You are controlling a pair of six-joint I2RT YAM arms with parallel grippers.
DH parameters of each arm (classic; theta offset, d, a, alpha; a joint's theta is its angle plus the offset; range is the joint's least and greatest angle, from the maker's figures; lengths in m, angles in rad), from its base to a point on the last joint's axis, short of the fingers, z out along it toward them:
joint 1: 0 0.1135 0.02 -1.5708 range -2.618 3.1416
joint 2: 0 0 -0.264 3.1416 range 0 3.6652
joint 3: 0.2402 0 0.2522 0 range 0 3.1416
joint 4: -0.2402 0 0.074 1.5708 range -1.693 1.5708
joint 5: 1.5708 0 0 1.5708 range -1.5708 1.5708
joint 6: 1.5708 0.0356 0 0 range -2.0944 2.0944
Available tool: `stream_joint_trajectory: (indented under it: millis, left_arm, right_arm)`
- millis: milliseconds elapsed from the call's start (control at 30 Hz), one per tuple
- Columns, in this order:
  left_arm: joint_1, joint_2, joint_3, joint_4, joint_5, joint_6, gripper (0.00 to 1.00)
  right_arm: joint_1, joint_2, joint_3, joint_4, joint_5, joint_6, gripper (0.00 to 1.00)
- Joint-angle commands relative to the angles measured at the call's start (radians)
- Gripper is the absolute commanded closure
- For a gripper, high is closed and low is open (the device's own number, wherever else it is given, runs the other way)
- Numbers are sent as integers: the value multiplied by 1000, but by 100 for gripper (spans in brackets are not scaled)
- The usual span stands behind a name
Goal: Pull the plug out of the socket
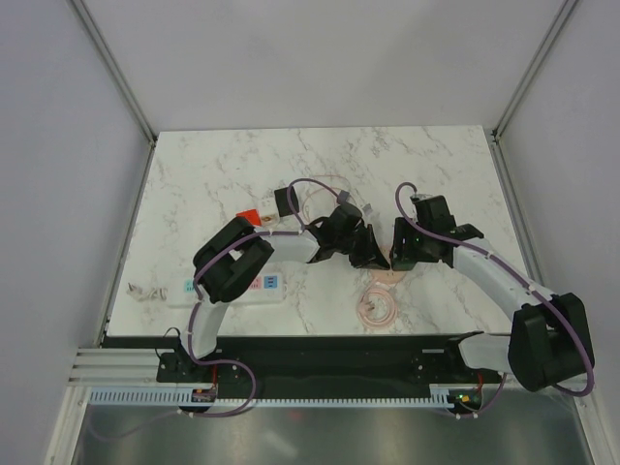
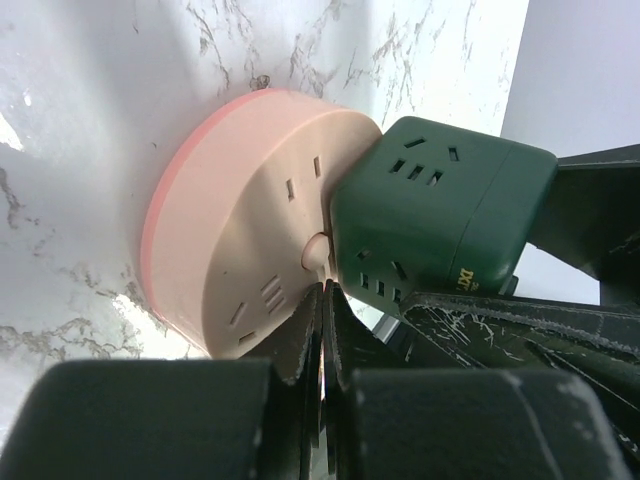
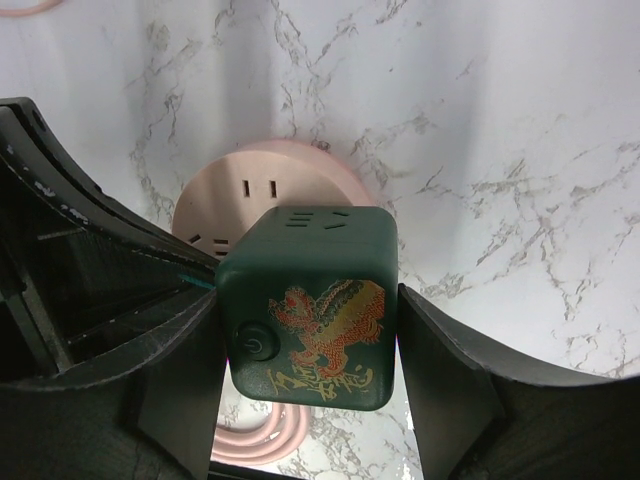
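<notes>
Just one green plug [image 3: 310,300] sits on one pink socket [image 2: 230,220].

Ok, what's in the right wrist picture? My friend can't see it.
A green cube with a dragon picture is squeezed between the right gripper's black fingers. It sits on a round pink socket lying on a marble table. A pink cord coils below.

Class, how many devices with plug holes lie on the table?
3: round pink socket disc mid-table; dark green cube adapter on it; long white power strip under the left arm. More may be hidden.
</notes>
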Motion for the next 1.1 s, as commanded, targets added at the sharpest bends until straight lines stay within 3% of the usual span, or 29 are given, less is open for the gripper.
stream_joint_trajectory:
  millis: [0,300,633,1067]
  left_arm:
    - [7,77,-10,-207,-157,94,98]
    - [18,18,19,-181,-65,105,98]
    - [19,72,73,-191,-74,102,98]
    - [16,86,15,-226,-142,99,98]
  right_arm:
    - [1,4,39,60,-56,35,100]
    - [3,-15,-3,66,-55,27,100]
    - [3,-41,-4,56,-85,32,100]
    - [4,-1,95,-4,-92,33,100]
